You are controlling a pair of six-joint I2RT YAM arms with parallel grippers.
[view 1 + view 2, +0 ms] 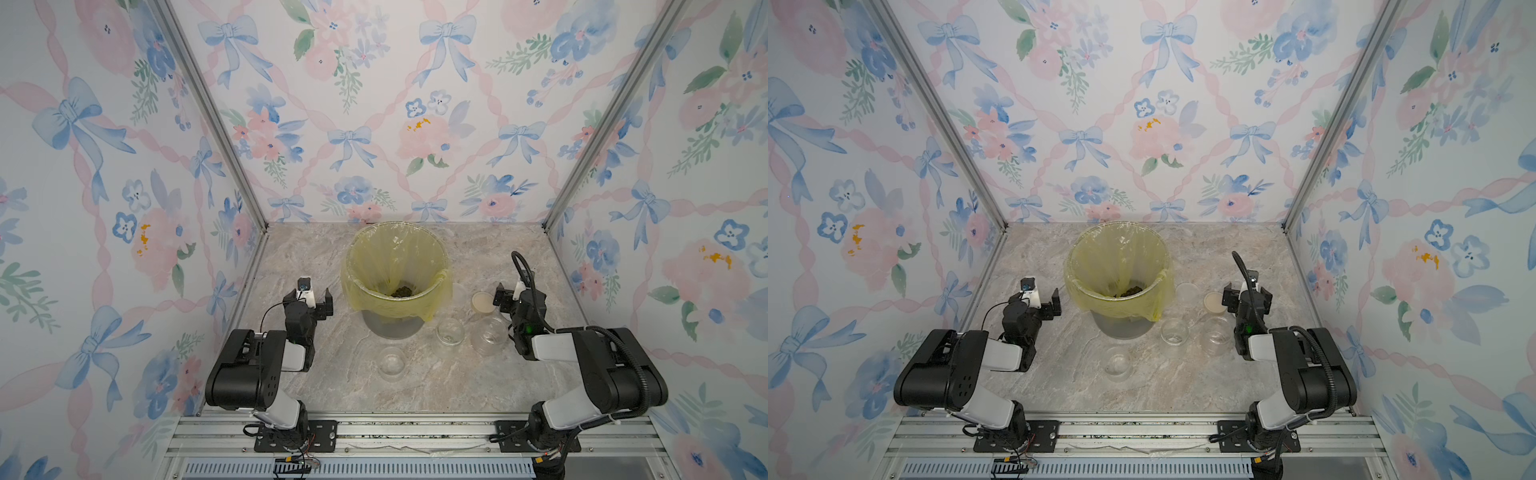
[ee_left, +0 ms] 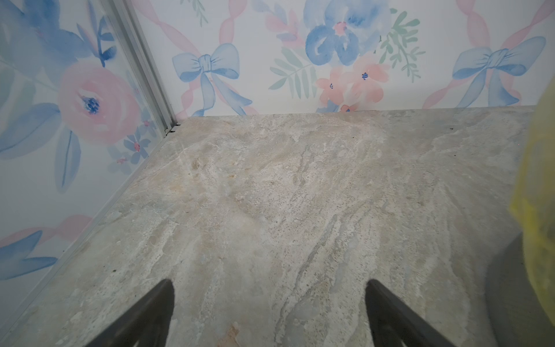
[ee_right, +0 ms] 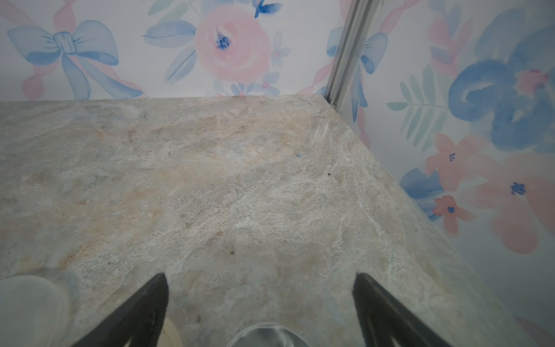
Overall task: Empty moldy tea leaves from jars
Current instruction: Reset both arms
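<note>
Bow-and-flower wallpaper surrounds the marble tabletop [image 1: 415, 395]. My left gripper [image 2: 270, 288] and right gripper [image 3: 261, 279] both hang spread wide, grasping nothing. The moldy tea leaves [image 1: 401, 292] lie deep inside the yellow-lined bin [image 1: 361, 266]; the jars [image 1: 450, 330] stand upright near it.

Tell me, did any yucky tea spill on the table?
Almost nothing. The tea leaves sit in the bin, the jars stand upright, and just a few tiny dark specks lie on the table.
</note>
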